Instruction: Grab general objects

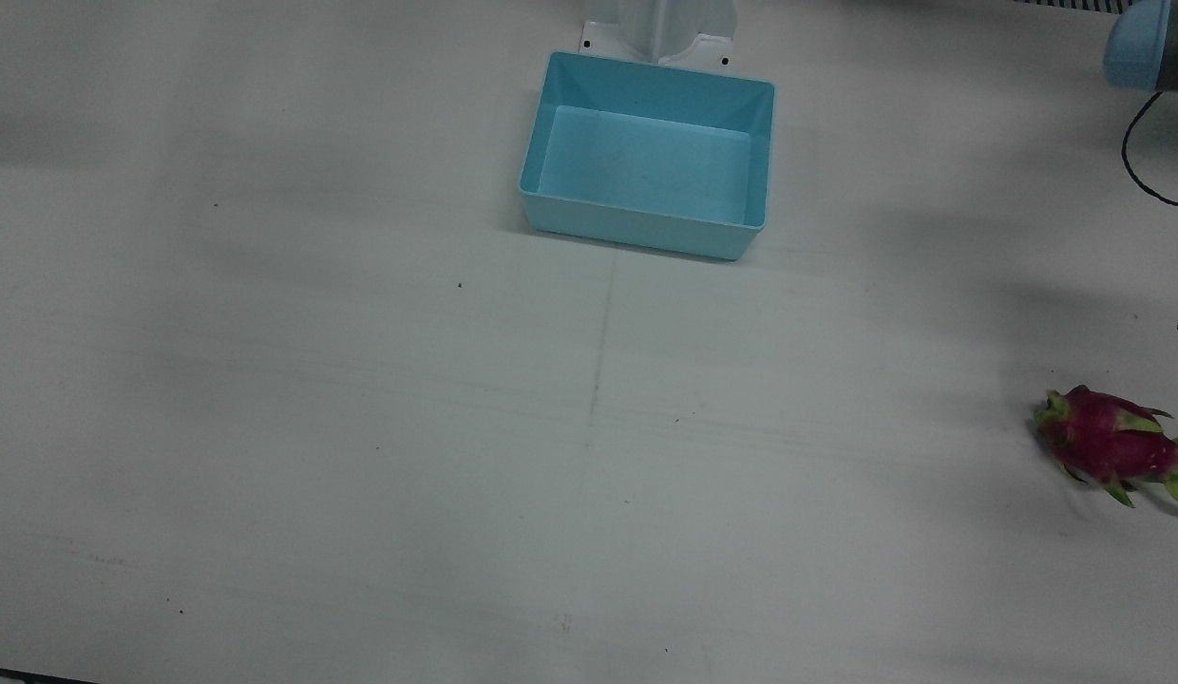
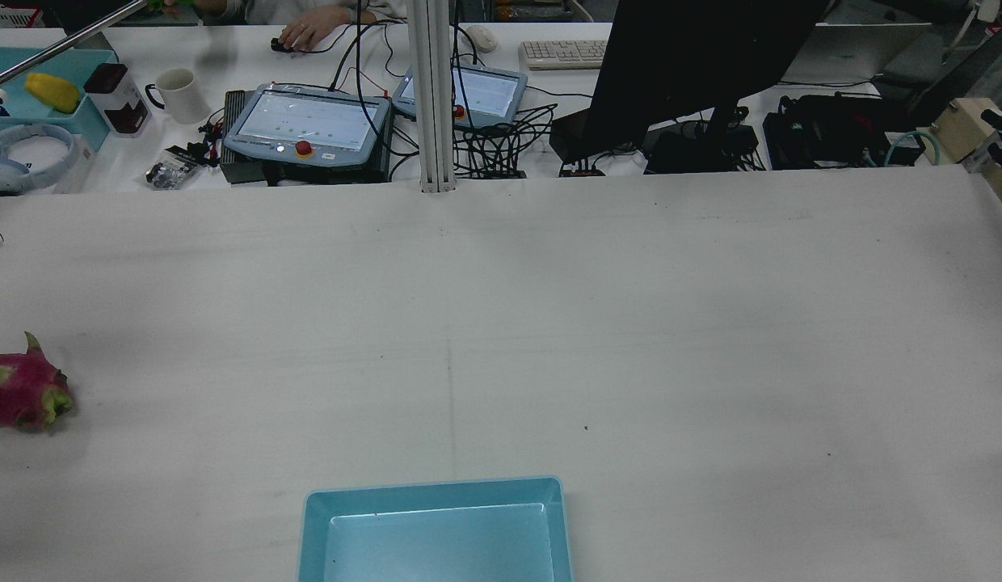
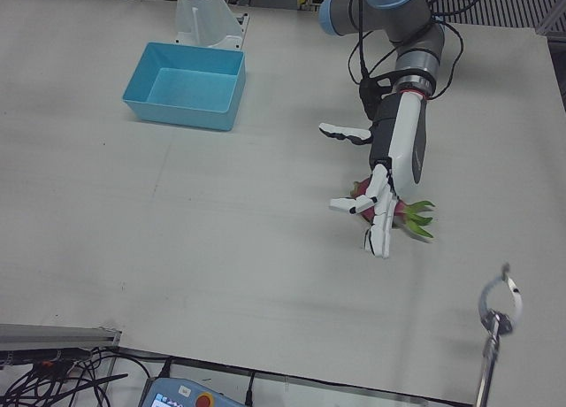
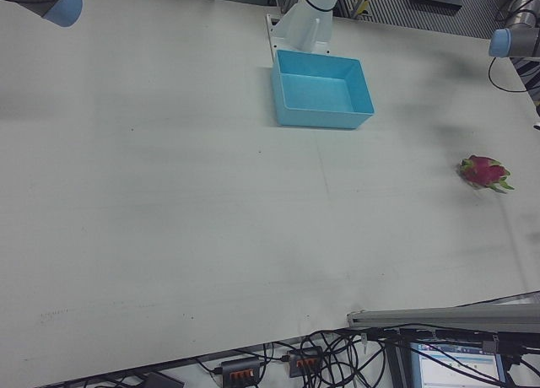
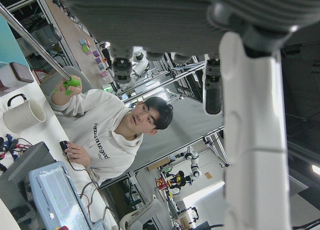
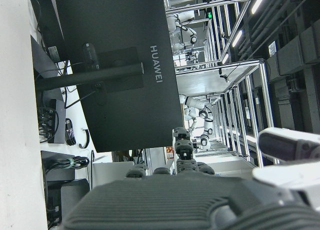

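rear and front views share bin (image 1: 646, 157), table (image 1: 361, 427)

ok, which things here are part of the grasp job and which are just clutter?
Job:
- dragon fruit
- blue bin
- left robot hand, open, above the fruit
- right robot hand, only seen in its own camera, state unclear

Clutter:
- mug
- teach pendants
- monitor

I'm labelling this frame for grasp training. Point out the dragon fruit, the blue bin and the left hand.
dragon fruit (image 1: 1111, 445): front view, red body.
blue bin (image 1: 649, 226): front view, near outer wall.
left hand (image 3: 380, 208): left-front view, white fingers.
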